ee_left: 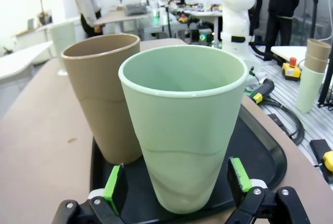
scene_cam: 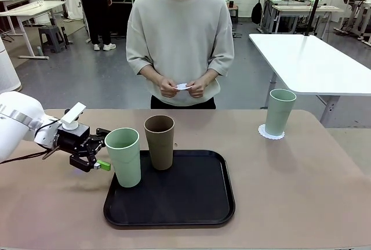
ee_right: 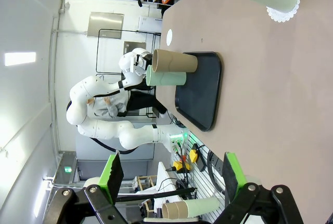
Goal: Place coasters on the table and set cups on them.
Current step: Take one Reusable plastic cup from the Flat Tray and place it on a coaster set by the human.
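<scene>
Far right, one mint cup (scene_cam: 280, 111) sits on its coaster (scene_cam: 271, 133); my left gripper (scene_cam: 102, 148), fingers apart, flanks the second cup (scene_cam: 123, 157); brown cup (scene_cam: 159, 142) waits.

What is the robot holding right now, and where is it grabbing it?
Nothing yet. The left gripper is open around the lower part of the mint cup on the tray, not closed on it. The right gripper is open, empty.

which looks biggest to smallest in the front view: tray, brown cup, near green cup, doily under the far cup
1. tray
2. near green cup and brown cup: about alike; the green one stands nearer, so unranked
3. doily
</scene>
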Motion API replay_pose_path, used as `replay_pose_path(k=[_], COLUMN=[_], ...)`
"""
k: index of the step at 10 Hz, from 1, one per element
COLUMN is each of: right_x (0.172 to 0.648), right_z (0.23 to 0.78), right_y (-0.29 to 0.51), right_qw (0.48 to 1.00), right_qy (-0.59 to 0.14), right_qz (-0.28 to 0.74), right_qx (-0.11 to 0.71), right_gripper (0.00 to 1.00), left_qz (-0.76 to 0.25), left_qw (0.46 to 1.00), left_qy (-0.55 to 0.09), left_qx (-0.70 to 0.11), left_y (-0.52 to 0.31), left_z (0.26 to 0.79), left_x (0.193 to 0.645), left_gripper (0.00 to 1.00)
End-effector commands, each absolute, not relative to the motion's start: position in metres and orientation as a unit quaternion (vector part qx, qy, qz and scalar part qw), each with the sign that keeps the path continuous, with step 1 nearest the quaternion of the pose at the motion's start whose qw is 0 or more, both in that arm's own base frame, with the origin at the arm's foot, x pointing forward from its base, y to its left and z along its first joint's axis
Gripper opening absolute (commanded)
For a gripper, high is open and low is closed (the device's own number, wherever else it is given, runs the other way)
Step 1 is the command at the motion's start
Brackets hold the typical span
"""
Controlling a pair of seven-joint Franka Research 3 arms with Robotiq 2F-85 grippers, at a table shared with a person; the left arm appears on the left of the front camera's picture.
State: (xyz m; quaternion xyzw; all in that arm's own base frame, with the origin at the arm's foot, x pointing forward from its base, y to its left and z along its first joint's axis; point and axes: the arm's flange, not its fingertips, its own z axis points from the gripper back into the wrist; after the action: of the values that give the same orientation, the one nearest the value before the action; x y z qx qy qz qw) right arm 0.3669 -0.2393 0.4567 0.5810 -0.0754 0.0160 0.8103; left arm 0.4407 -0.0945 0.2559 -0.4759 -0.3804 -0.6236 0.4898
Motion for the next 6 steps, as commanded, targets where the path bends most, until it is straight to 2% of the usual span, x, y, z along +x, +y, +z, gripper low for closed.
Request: replay_pose_path(k=[1,6], right_x=[0.3668,0.3668], right_z=[0.4573,0.4573], right_y=[-0.2396,-0.2396], right_qw=[0.810,0.810], right_qy=[-0.071,-0.071], right_qz=[0.009,0.009], right_qx=[0.581,0.581], right_gripper=[1.00,1.00], left_qz=[-0.622,-0.625], left_qw=[0.467,0.469], left_qy=[-0.404,-0.386], left_qx=[-0.481,-0.490], left_y=[-0.0987,-0.1055], left_z=[0.2485,0.2391], left_x=[0.4464,0.4432], left_gripper=[1.00,1.00])
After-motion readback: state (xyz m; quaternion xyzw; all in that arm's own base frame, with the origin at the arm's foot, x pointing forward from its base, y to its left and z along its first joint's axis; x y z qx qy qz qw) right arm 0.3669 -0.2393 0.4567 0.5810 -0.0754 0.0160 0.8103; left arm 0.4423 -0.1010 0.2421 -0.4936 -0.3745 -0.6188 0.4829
